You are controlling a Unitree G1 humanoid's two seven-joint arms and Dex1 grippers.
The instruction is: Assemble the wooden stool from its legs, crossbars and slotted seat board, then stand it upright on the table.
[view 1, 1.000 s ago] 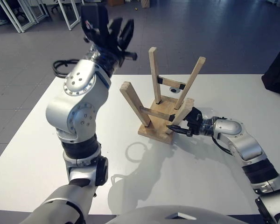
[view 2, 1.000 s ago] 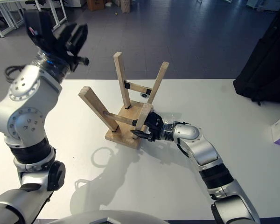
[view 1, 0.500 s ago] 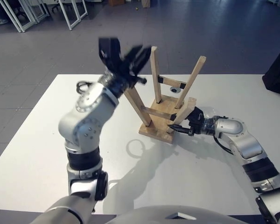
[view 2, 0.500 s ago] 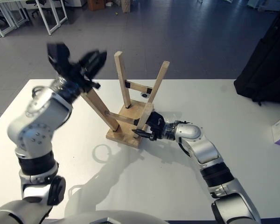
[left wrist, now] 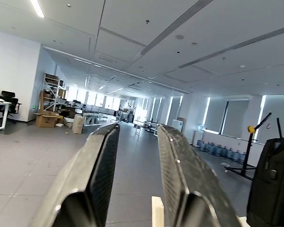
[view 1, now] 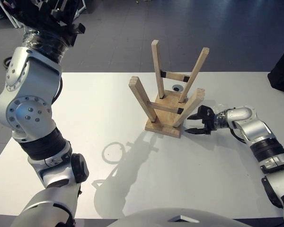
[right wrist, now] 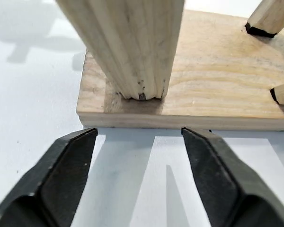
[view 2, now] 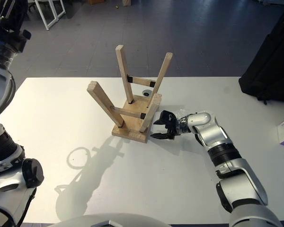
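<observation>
Your stool (view 1: pixel 168 106) sits upside down on the white desk (view 1: pixel 99 109), mid-desk and slightly right of centre. The seat board (view 1: pixel 162 127) lies flat on the desk, and all 4 legs stick up and splay outward. You can see 2 crossbars. The far crossbar (view 1: pixel 176 75) has dark ends and joins the 2 far legs. The near crossbar (view 1: pixel 164 108) runs between the left leg (view 1: pixel 143 100) and the right leg (view 1: pixel 189 108).

Your right claw (view 1: pixel 188 124) is low at desk level, just right of the seat board, pointing left at it. It is wide and holds nothing. Its fingers (right wrist: pixel 66 175) stop just short of the board's edge, with a strip of desk between. In the right wrist view, 1 leg is socketed into the board's corner straight ahead of the claw.

Your left arm is raised high at the far left, well apart from the stool. The left claw (left wrist: pixel 138 126) points out at the room, with its fingers parted by a moderate gap and nothing between them.
</observation>
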